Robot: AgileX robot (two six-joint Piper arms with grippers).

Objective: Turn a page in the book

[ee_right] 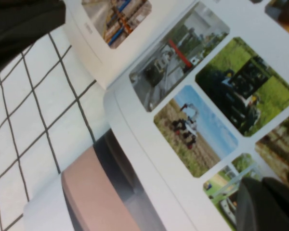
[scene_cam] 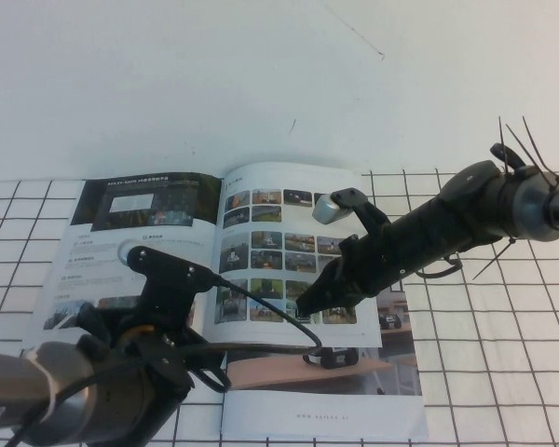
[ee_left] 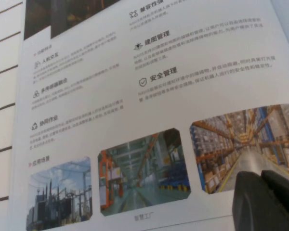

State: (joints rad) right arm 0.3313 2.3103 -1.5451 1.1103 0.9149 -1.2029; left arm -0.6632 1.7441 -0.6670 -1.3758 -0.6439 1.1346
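Observation:
The book [scene_cam: 289, 183] lies open on the gridded table. Its left-hand page [scene_cam: 98, 265] shows a dark banner, text and three small photos [ee_left: 144, 171]. It lies flat. My left gripper [ee_left: 261, 179] is shut, its tips low over this page's bottom edge beside the warehouse photo. In the high view the left wrist mount [scene_cam: 168, 279] hides it. The right-hand sheet [scene_cam: 278, 250] carries a grid of small colour photos. My right gripper [scene_cam: 300, 303] is shut, and its tips [ee_right: 262, 186] rest on the lower photos of that sheet away from the spine.
A booklet with a wooden-desk cover and a white bottom strip [scene_cam: 340, 391] lies under the book's right half. A black cable [scene_cam: 279, 317] runs from the left wrist across the book's lower edge. White cloth with black grid lines [scene_cam: 503, 354] covers the table.

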